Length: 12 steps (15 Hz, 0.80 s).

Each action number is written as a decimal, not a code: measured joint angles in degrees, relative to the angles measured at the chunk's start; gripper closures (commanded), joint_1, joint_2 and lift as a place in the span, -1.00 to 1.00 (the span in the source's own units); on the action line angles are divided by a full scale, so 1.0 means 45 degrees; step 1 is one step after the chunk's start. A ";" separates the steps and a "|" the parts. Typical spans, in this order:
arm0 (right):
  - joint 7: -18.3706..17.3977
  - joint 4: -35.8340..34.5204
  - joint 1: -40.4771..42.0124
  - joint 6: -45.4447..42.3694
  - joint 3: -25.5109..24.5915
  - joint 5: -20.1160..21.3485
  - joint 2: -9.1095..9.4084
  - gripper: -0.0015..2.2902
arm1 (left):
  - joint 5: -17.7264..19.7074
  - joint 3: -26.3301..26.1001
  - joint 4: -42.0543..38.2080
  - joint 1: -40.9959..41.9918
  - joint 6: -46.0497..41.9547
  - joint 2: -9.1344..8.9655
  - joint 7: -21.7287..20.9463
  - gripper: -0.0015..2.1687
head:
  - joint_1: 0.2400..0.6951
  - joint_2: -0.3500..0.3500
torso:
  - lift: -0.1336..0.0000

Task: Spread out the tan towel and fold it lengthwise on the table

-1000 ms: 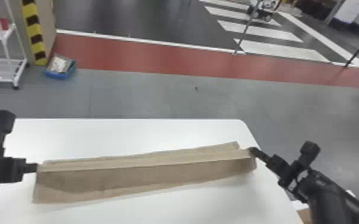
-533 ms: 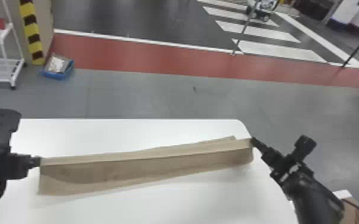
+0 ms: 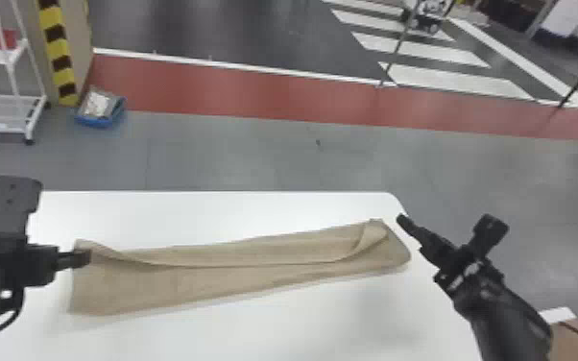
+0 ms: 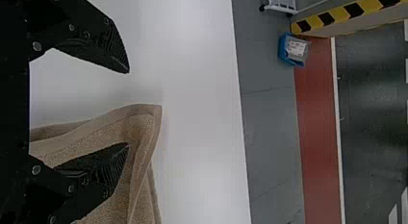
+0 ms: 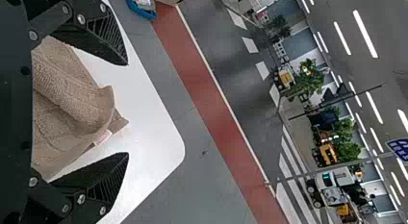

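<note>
No readable text (numbers included).

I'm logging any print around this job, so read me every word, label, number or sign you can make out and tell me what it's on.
None can be read.
Small tag at the edge of the tan towel: too small to read.
White label on the packet in the blue bin: too small and blurred.
Blue sign in the background: marks show, too blurred to read.

Towel (image 3: 235, 273): cloth, rough, matt. Surface (image 3: 302, 326): smooth, with a faint sheen. Fingers (image 5: 108, 183): matt, ridged.
</note>
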 measured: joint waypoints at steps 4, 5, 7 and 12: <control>0.0823 -0.1095 0.1003 0.0806 0.0150 -0.0029 -0.0041 -0.88 | 0.0182 0.0762 -0.1801 0.1954 -0.1745 0.0067 -0.0383 -0.93 | 1.00 -0.91 | 1.00; 0.0915 -0.1673 0.1419 0.0896 0.0319 -0.0006 -0.0032 -0.80 | 0.0388 0.1048 -0.2243 0.2405 -0.1900 0.0084 -0.0610 -0.93 | 1.00 -0.91 | 1.00; 0.1449 -0.2503 0.2132 0.0466 0.0528 0.0091 -0.0029 -0.75 | 0.0924 0.1592 -0.2712 0.2999 -0.1939 0.0133 -0.0951 -0.93 | 1.00 -0.91 | 1.00; 0.1025 -0.2534 0.2354 -0.2425 0.0307 0.2592 -0.0473 -0.75 | 0.2320 0.2489 -0.1860 0.2646 -0.1365 0.0270 -0.1846 -0.92 | 1.00 -1.00 | 1.00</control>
